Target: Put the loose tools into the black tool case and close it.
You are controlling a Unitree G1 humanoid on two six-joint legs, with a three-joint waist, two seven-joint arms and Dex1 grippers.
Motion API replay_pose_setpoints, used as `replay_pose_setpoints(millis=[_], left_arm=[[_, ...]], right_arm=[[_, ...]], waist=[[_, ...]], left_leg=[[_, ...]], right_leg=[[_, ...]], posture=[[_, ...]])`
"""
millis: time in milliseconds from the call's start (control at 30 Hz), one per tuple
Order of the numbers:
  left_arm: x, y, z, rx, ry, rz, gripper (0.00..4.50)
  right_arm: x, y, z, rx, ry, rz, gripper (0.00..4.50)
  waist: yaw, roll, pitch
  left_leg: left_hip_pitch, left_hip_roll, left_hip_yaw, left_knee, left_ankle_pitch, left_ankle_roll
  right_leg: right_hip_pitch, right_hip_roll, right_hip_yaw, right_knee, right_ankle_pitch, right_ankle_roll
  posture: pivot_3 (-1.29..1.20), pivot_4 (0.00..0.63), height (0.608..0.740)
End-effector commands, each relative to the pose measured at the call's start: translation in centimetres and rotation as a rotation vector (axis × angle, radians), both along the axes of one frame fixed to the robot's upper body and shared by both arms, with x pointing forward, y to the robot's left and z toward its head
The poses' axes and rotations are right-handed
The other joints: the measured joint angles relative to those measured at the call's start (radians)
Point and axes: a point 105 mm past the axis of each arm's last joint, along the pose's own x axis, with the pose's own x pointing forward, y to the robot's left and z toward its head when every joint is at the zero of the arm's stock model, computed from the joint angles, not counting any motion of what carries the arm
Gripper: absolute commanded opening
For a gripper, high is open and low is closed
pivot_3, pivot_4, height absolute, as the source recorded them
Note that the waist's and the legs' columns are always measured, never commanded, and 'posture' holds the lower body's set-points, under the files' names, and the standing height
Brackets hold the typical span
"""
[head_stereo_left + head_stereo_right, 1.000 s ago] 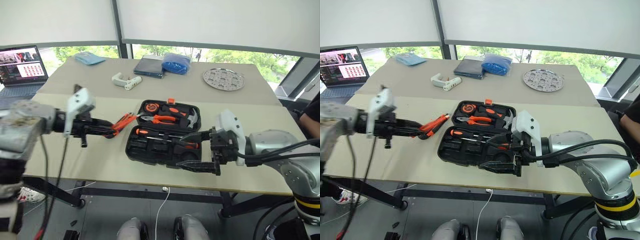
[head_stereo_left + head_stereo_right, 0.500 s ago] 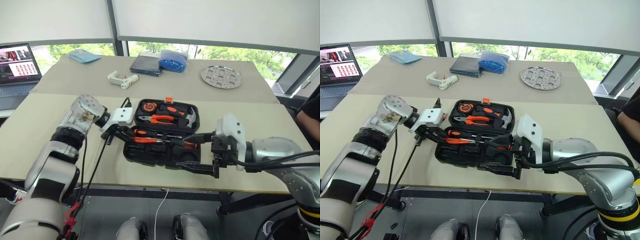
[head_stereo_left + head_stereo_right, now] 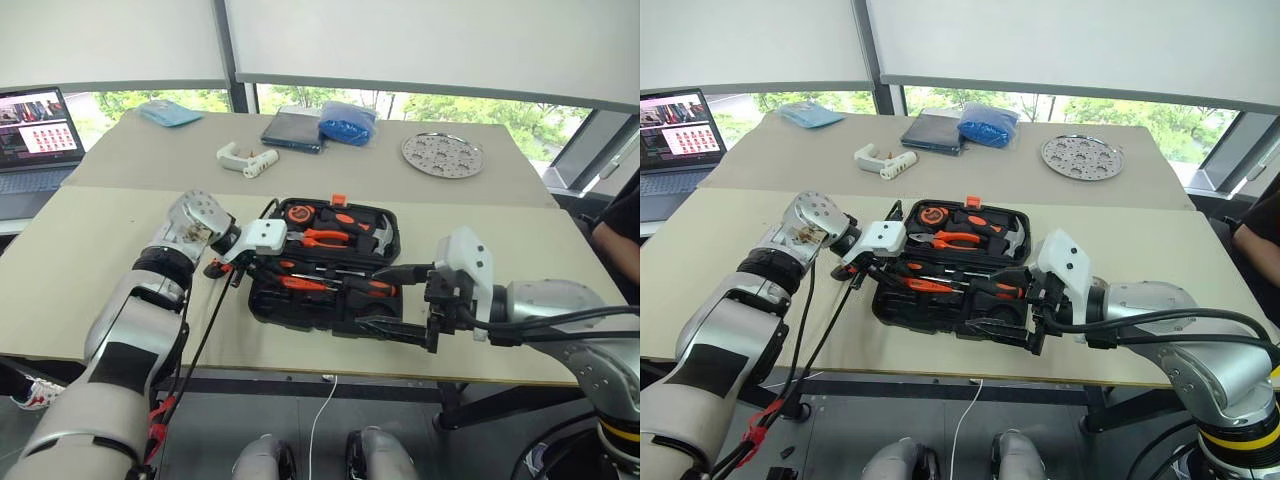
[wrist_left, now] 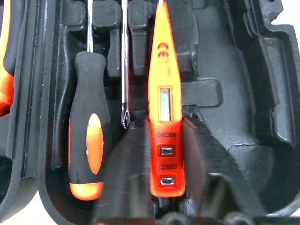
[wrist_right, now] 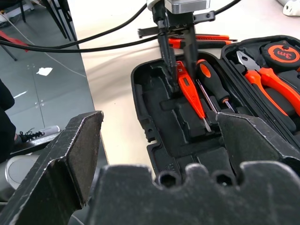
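Observation:
The black tool case (image 3: 266,302) lies open in the middle of the table. My left gripper (image 3: 283,274) reaches down into its near half. The slim orange tester screwdriver (image 4: 164,93) lies flat in a moulded slot between the parted fingers (image 4: 126,173). Beside it an orange-and-black screwdriver (image 4: 89,154) rests in its slot, with another screwdriver's bare shaft (image 4: 124,61) next to it. The utility knife (image 5: 206,37) lies on the table just left of the case. My right gripper (image 3: 365,300) hangs wide open over the case's near right corner, holding nothing.
Pliers (image 3: 320,237), a tape measure (image 3: 300,213) and a hammer (image 3: 380,235) sit in the case's far half. Behind are a white pistol-shaped tool (image 3: 245,157), a dark book-like thing (image 3: 295,130), a blue bag (image 3: 348,123), a perforated metal disc (image 3: 443,155) and a laptop (image 3: 35,125).
My left gripper has swung from left of the case to over its near half with the tester, which now lies in the case, and its fingers have parted. The right gripper stayed put.

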Motion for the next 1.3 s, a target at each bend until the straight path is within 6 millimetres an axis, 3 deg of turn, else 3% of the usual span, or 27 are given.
replay_pose_setpoints(millis=[33, 67, 167, 200, 267, 333, 500, 667, 833, 1300], left_arm=[[0.0, 0.5, 1.4, -0.026, -0.005, 0.006, 2.99], [0.0, 0.6, 1.9, -0.046, -0.007, 0.017, 3.31], [0.1, 0.8, 3.6, -0.153, -0.006, 0.055, 3.31], [0.1, 0.9, 4.2, -0.199, 0.000, 0.069, 3.11], [0.1, 0.8, 5.1, -0.303, 0.030, 0.102, 2.63], [0.0, 0.7, 5.4, -0.362, 0.045, 0.112, 1.86], [-0.2, 0.3, 4.2, -0.426, 0.054, 0.117, 0.06], [0.3, -0.6, 1.5, -0.450, 0.015, 0.174, 0.02], [-0.5, -0.7, -0.9, -0.402, 0.025, 0.146, 0.02], [-0.7, 0.7, -3.5, -0.333, -0.003, 0.186, 0.02]], right_arm=[[-0.3, 0.1, 0.9, 0.018, -0.041, 0.005, 4.50], [-0.3, 0.1, 0.9, 0.019, -0.040, 0.005, 4.50], [-0.3, 0.1, 0.8, 0.025, -0.035, 0.004, 4.50], [-0.3, 0.2, 0.8, 0.027, -0.033, 0.003, 4.50], [-0.3, 0.2, 0.6, 0.032, -0.029, 0.001, 4.50], [-0.3, 0.2, 0.5, 0.035, -0.025, -0.002, 4.50], [-0.2, 0.2, 0.2, 0.041, -0.017, -0.012, 4.50], [0.1, 0.0, 0.0, 0.044, -0.008, -0.029, 4.50], [0.4, -0.2, -0.1, 0.042, -0.002, -0.045, 4.50], [0.7, -0.2, -0.3, 0.057, 0.016, -0.056, 4.50]], waist=[[-0.002, 0.000, 0.000], [-0.003, 0.000, 0.000], [-0.003, 0.000, 0.000], [-0.003, 0.000, 0.000], [-0.002, 0.000, 0.000], [0.000, 0.000, 0.000], [-0.001, 0.000, 0.000], [-0.001, 0.000, 0.000], [-0.001, 0.000, 0.000], [-0.002, 0.000, 0.000]], left_leg=[[0.000, 0.000, 0.000, 0.000, 0.000, 0.000], [0.000, 0.000, 0.000, 0.000, 0.000, 0.000], [-0.001, 0.000, 0.000, 0.000, 0.000, 0.000], [0.000, 0.000, 0.000, 0.000, 0.000, 0.000], [-0.001, 0.000, -0.001, 0.000, 0.000, 0.000], [-0.001, 0.000, -0.001, 0.001, 0.000, 0.000], [-0.001, -0.001, -0.001, 0.001, 0.000, 0.000], [-0.001, -0.001, -0.001, 0.002, 0.000, 0.000], [-0.001, -0.001, -0.001, 0.002, 0.000, 0.000], [0.003, 0.000, -0.001, 0.002, 0.000, 0.000]], right_leg=[[0.000, 0.000, 0.000, 0.000, 0.000, 0.000], [0.000, 0.000, 0.000, 0.000, 0.000, 0.000], [0.000, 0.000, 0.000, 0.000, 0.000, 0.000], [0.000, 0.000, 0.001, 0.000, 0.000, 0.000], [0.000, 0.000, 0.001, 0.000, 0.000, 0.000], [0.000, 0.000, 0.002, 0.000, 0.000, 0.001], [0.000, -0.001, 0.000, 0.000, 0.000, 0.001], [0.001, 0.000, -0.001, 0.001, 0.000, 0.001], [0.001, 0.000, -0.001, 0.000, 0.003, -0.003], [0.004, -0.001, -0.001, 0.000, 0.002, -0.002]], posture=[[0.00, 0.150, 0.718], [0.00, 0.150, 0.718], [0.00, 0.150, 0.718], [0.00, 0.150, 0.718], [0.00, 0.150, 0.718], [0.00, 0.150, 0.718], [0.00, 0.150, 0.718], [0.00, 0.150, 0.718], [0.00, 0.150, 0.718], [0.00, 0.150, 0.718]])
